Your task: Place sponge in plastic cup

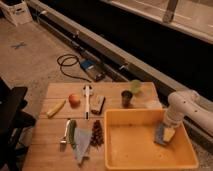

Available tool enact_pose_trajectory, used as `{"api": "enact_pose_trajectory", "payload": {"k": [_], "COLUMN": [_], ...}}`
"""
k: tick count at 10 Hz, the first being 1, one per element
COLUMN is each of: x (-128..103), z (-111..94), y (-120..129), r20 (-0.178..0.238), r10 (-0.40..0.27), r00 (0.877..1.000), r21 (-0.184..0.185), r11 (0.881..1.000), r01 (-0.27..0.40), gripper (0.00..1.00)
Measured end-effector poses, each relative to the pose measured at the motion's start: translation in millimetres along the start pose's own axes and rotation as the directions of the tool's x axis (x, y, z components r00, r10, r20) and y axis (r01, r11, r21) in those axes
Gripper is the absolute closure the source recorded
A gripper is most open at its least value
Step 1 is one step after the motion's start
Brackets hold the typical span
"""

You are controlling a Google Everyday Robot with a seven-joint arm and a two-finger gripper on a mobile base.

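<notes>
Since the camera view is the only one we have, we take everything from it; the sponge (160, 135) lies inside the yellow tub (150, 159) at the near right of the wooden surface (50, 145), close to the tub's right wall, and the white arm reaches in from the right and bends down so that the gripper (166, 131) sits right at the sponge; its jaws stand spread wide, and we see nothing to show that they have clamped on it or raised it off the tub floor; a small yellowish patch just beside the sponge we cannot identify. The plastic cup (135, 86) stands upright near the far edge of the surface, beyond the tub's back wall and well apart from the sponge, with the dark grey cup (127, 98) just in front of it and the white cup (153, 105) near the tub's far right corner; we see nothing in the pale green cup. We judge the task to be at its start: the grasp is not yet made, and the lift, the carry over the tub wall and the drop into the cup are all left. The sponge's long axis runs roughly from the far side toward the near side, leaning a little leftward at its near end; it seems to us slightly tilted rather than flat, though we cannot be sure.
</notes>
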Motion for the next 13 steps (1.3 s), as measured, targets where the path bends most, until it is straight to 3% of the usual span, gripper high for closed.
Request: {"api": "enact_pose_trajectory", "payload": {"k": [1,5,8,10,13], "x": [0,1,1,-1,-7], "z": [-1,0,-4,-6,-46], "y": [0,2,2,3,14], "r20": [0.001,0.009,0.007,0.015,0.075], "r10": [0.001,0.0,-0.002,-0.01,-0.029], "r00": [1.0,1.0,1.0,1.0,0.997], "r21": [0.0,0.001,0.001,0.013,0.063], "r11": [1.0,1.0,1.0,1.0,0.998], "r01": [-0.001,0.0,0.002,0.01,0.024], "gripper": [0.37,0.78,1.0,1.0,1.0]}}
